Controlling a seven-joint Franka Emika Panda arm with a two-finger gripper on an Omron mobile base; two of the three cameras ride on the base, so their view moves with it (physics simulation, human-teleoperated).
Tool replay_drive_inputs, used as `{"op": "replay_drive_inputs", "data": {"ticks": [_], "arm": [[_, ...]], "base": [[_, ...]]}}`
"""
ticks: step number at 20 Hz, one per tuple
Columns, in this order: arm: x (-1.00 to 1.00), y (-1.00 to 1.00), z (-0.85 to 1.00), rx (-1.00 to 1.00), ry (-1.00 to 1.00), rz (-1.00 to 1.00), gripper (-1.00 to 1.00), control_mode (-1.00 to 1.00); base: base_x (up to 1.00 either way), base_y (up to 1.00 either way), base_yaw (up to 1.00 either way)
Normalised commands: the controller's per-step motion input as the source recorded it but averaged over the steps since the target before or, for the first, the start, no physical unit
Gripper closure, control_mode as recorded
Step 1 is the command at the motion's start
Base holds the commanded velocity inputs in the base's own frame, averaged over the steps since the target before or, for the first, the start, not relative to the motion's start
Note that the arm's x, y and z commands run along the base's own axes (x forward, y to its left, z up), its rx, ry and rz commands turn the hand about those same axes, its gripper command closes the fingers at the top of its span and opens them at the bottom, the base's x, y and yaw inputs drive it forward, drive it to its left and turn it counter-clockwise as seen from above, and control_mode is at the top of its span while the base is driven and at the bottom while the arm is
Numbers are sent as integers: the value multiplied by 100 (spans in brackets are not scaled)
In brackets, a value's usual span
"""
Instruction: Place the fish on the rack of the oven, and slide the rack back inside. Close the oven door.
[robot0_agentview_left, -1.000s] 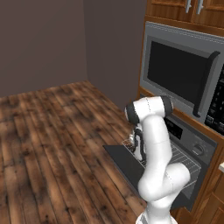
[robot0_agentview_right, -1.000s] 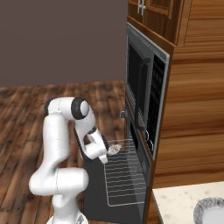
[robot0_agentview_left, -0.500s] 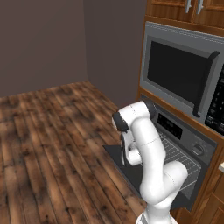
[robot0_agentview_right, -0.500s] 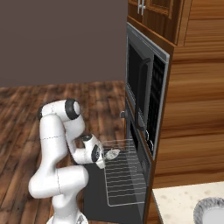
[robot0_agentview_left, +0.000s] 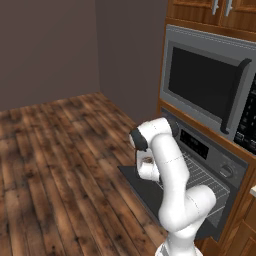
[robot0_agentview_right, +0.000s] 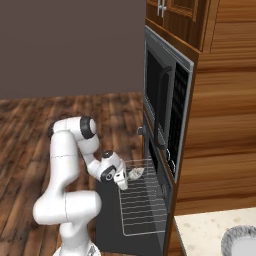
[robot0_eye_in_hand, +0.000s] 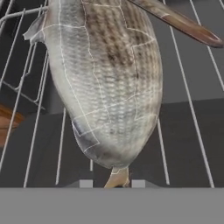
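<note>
My gripper (robot0_agentview_right: 123, 178) is shut on the fish (robot0_agentview_right: 135, 173), a pale tan-grey body that hangs just above the far left corner of the rack (robot0_agentview_right: 145, 205). In the hand view the fish (robot0_eye_in_hand: 109, 83) takes up most of the picture, pinched low down by my gripper (robot0_eye_in_hand: 112, 183), with the rack (robot0_eye_in_hand: 186, 100) wires close behind it. The rack (robot0_agentview_left: 205, 176) stands pulled out over the open oven door (robot0_agentview_left: 142, 182), which lies flat. My own forearm hides the hand in the left base view. The oven (robot0_agentview_left: 202, 145) shows its knobs and display strip.
A microwave (robot0_agentview_left: 210, 85) with a black window sits right above the oven. The oven door (robot0_agentview_right: 107, 220) juts out over the wooden floor (robot0_agentview_left: 55, 165). A round grey plate (robot0_agentview_right: 242, 243) rests on the pale counter at the lower right.
The arm has folded lower and its elbow has swung left. The hand has sunk slightly with the fish, closer to the rack. The jaws have tightened a little.
</note>
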Motion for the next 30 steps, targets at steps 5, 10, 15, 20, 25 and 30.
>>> {"op": "replay_drive_inputs", "data": {"ticks": [5, 10, 15, 20, 25, 30], "arm": [[24, -58, -7, 0, 0, 0, 100, -100], [34, -8, -42, 0, 0, 0, 100, -100], [32, -1, -52, 0, 0, 0, 100, -100], [19, -6, -35, 0, 0, 0, 100, -100], [-51, 32, -26, -8, -11, 0, -100, -100], [-98, 82, -21, -15, -18, 0, -100, -100]], "base": [[0, 0, 0], [0, 0, 0], [0, 0, 0], [0, 0, 0], [0, 0, 0], [0, 0, 0]]}}
